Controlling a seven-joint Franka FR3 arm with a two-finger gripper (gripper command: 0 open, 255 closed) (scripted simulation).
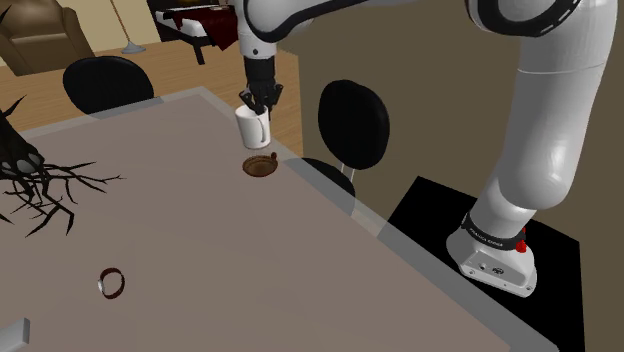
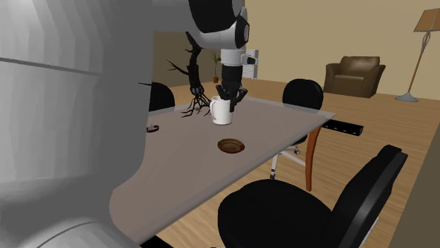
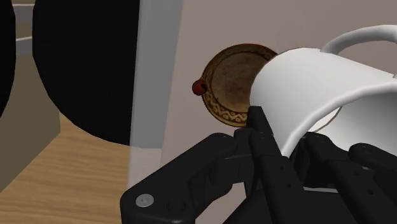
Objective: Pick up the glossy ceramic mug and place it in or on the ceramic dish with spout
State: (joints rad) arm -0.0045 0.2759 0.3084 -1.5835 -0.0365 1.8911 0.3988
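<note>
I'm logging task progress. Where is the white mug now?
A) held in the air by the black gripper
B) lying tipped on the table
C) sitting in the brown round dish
A: the black two-finger gripper clasps the glossy white mug in mid-air; the brown round dish sits bare.

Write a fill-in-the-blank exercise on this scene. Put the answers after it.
1. The black end effector is shut on a glossy ____ mug.
2. The mug is held ____ the grey table, not standing on it.
3. The round brown spouted dish lies on the table and is ____ inside.
4. The rounded chairs at the table are ____ in colour.

Missing words: white; above; empty; black.
</note>
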